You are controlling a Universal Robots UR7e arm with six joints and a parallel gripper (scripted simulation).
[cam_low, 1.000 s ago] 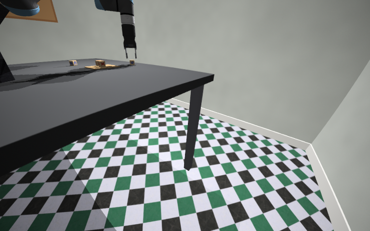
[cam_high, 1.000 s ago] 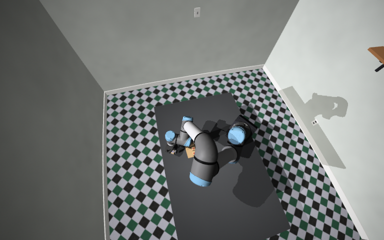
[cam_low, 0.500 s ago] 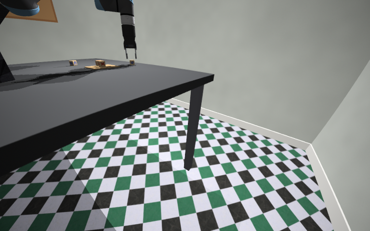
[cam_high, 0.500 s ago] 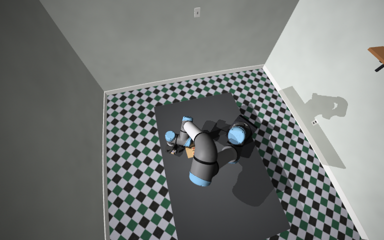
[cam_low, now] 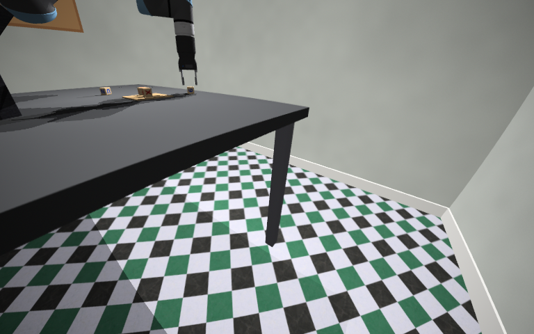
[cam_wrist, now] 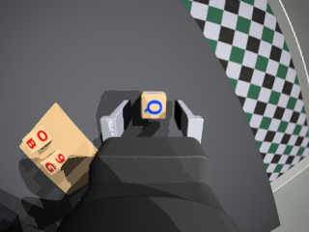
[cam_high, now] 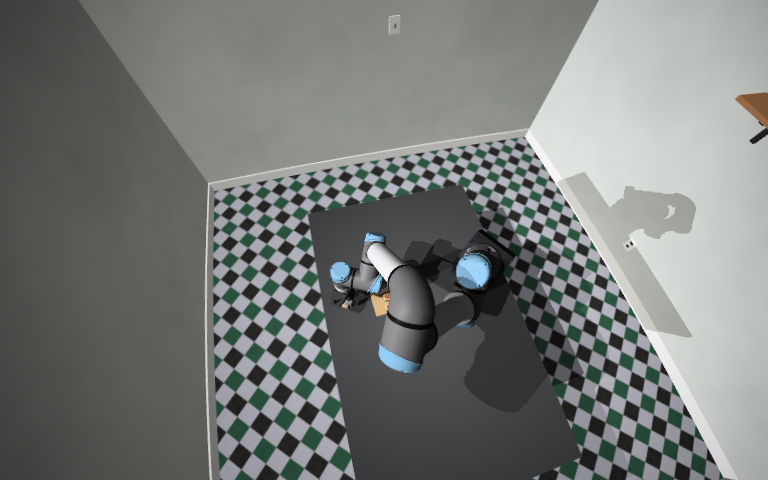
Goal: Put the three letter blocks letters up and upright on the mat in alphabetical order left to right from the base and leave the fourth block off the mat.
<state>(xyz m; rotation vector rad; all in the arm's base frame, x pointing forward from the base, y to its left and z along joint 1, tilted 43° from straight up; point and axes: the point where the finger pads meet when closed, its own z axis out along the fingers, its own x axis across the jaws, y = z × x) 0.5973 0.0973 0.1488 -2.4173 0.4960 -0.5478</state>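
A small wooden block with a blue Q on top (cam_wrist: 154, 106) lies on the black table, off the mat; it also shows in the exterior view (cam_low: 190, 90). My gripper (cam_wrist: 153, 109) (cam_low: 188, 83) is open and empty. It hangs right above this block, with a finger to either side in the wrist view. The tan mat (cam_wrist: 57, 149) lies to the left and carries blocks with red marks (cam_wrist: 42, 145); from the exterior view one block (cam_low: 144, 91) stands on the mat (cam_low: 146, 97). Another block with a blue mark (cam_low: 105, 90) lies on the table beyond the mat.
The table's edge runs close past the Q block on the right in the wrist view, with checkered floor below. My arm (cam_high: 404, 294) covers most of the mat (cam_high: 380, 304) in the top view.
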